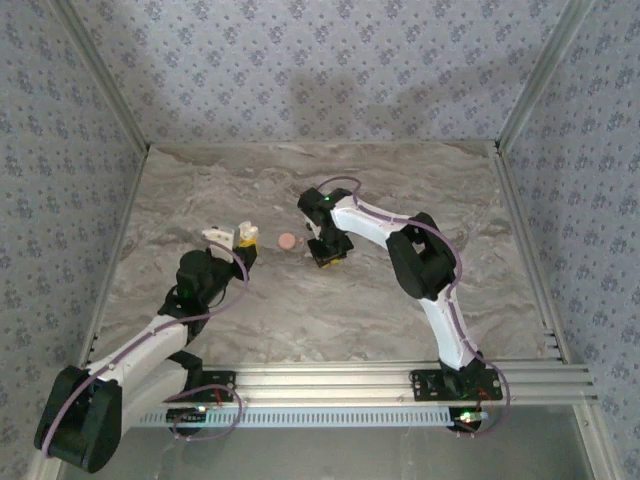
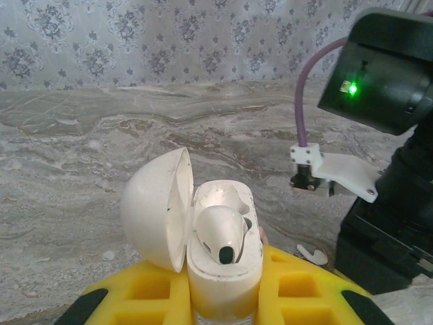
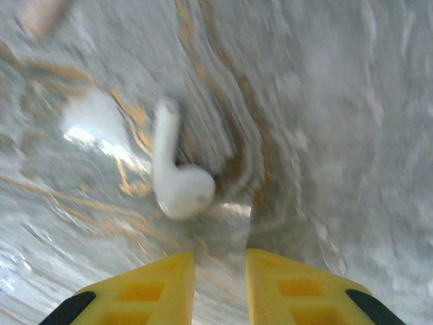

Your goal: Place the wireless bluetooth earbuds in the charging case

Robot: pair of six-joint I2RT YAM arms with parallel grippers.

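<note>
My left gripper (image 2: 223, 274) is shut on the white charging case (image 2: 224, 261), which stands upright between its yellow fingers with the lid (image 2: 155, 210) swung open to the left. One white earbud (image 2: 220, 233) sits in the case's near socket. A second earbud (image 3: 177, 184) lies on the marble, stem pointing away, just beyond the tips of my right gripper (image 3: 220, 257). Those jaws stand a narrow gap apart with nothing between them. From the left wrist, this earbud (image 2: 312, 254) shows beside the right arm. From above, the right gripper (image 1: 327, 258) points down at the table and the left gripper (image 1: 245, 238) is to its left.
A small pink round disc (image 1: 289, 241) lies on the marble between the two grippers. Aluminium rails (image 1: 520, 230) and patterned walls border the table. The right arm's black wrist body (image 2: 385, 230) stands close to the case on its right.
</note>
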